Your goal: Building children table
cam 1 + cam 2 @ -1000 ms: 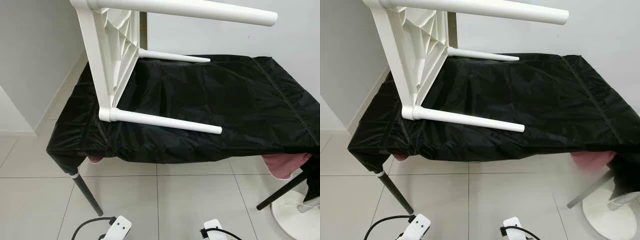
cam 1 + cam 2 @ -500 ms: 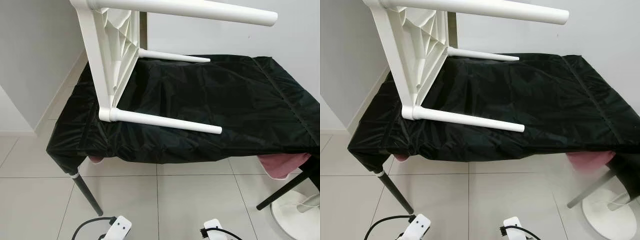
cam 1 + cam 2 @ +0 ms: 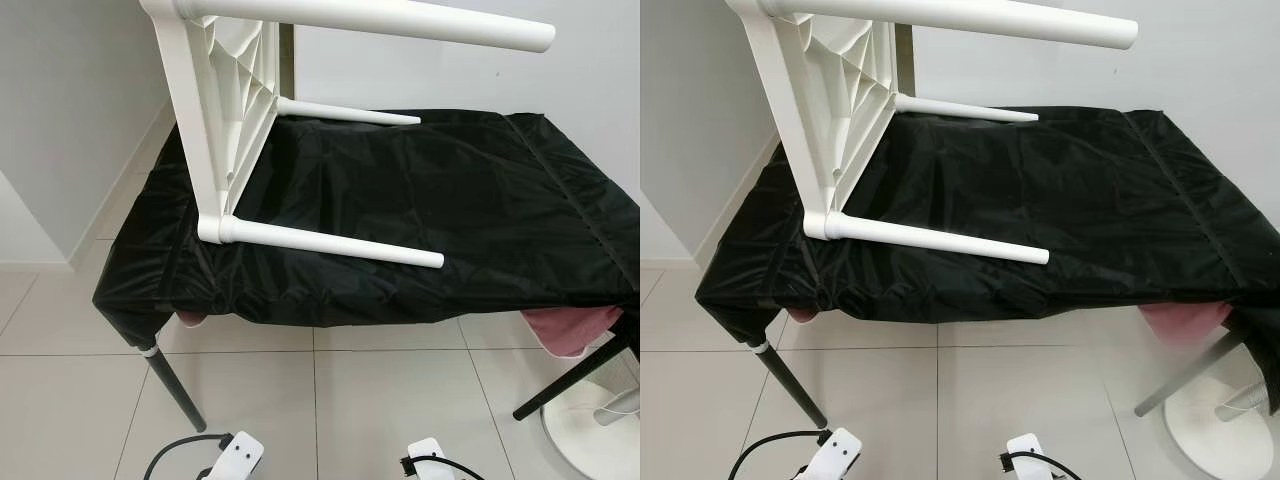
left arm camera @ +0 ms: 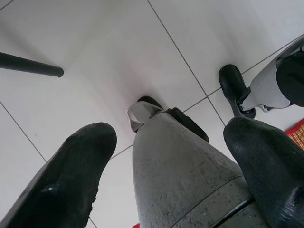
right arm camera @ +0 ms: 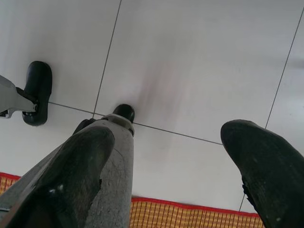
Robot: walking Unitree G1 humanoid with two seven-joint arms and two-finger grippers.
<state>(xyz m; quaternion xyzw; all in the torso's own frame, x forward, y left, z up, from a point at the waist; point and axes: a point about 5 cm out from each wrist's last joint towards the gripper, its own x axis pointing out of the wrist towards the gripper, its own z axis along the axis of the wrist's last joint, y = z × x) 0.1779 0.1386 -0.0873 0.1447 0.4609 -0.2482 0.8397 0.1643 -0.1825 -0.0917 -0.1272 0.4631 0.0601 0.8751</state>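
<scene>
The white children table [image 3: 225,120] lies tipped on its side at the left end of the black-draped worktop [image 3: 480,220], its legs pointing right; perched near that edge on slippery, wrinkled cloth, it could slide or topple to the floor if nudged carelessly. Both arms hang idle, the left tool [image 4: 166,156] and right tool [image 5: 175,166] each spread wide and empty, above pale floor tiles [image 3: 390,400], with grey walls [image 3: 70,100] close behind

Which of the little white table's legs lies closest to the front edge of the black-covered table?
The lowest white leg, lying along the black cover near its front edge. The far leg lies by the wall, and the top leg sticks out in the air.
</scene>
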